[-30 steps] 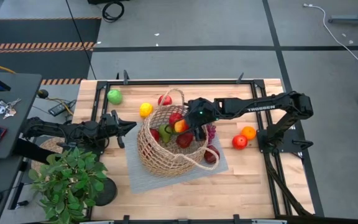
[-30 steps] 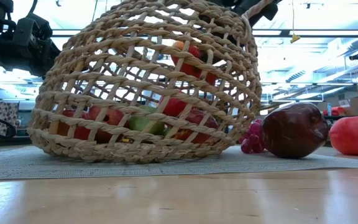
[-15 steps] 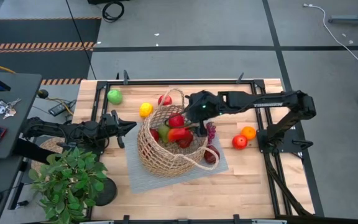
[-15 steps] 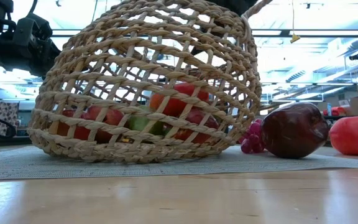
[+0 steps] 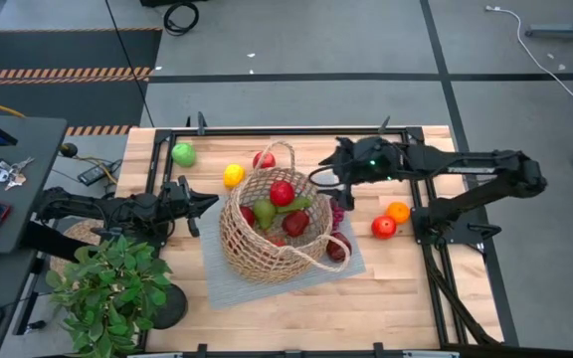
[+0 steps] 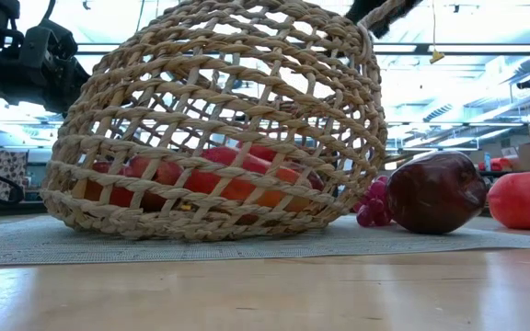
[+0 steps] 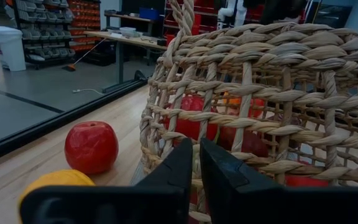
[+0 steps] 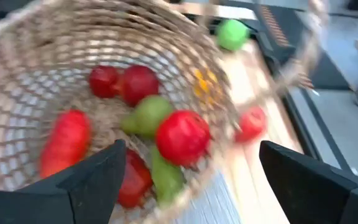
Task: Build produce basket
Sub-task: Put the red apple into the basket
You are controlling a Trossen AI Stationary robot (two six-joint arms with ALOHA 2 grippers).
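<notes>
The right hand (image 5: 324,176), fingers now apart and empty, has dropped its fruit into the basket (image 5: 267,249) on the mat and pulled back past the rim, so one more piece is in, while the left hand (image 5: 210,202) stays pinched together beside it

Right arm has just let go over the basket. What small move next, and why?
Probably swing the right gripper toward the red fruit and orange on the table near its base. Its fingers are open and empty above the basket, and those two pieces lie outside it. The left gripper, shut, waits at the basket's side.
</notes>
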